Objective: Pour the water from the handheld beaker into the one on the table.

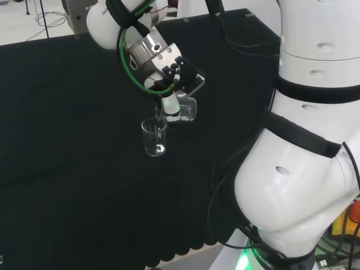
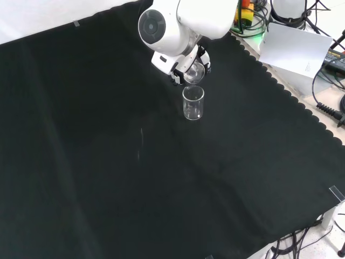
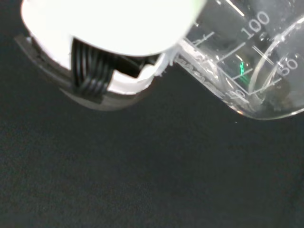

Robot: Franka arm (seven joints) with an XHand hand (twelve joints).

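The robot hand (image 1: 169, 76) has its fingers curled round a clear handheld beaker (image 1: 187, 109), holding it tipped over just beside and above the clear beaker on the tabletop (image 1: 154, 136). In the front view the held beaker (image 2: 194, 70) sits right behind the standing one (image 2: 193, 102), with its mouth turned down toward the open rim. The wrist view shows the held glass (image 3: 247, 61) lying steeply tilted, graduation marks across its wall, with black cloth beneath it.

By my reading the pour itself is the step in hand — the lip is already at the receiving rim. I cannot tell from these views how much water is left in the tilted beaker, nor whether a stream is running; a faint glint at the bottom of the standing beaker may be water, but that is a guess.

The next move likely calls for holding the lip over the open mouth and, once the held beaker is drained, turning it back upright without knocking the standing glass, which is light and stands free.

There is plenty of room. The black cloth (image 2: 108, 162) lies bare all round the standing beaker, and its scalloped edge at the front view's right is well apart from the work. The arm's own white links (image 1: 304, 140) stand to the right in the head view — away from the glassware.
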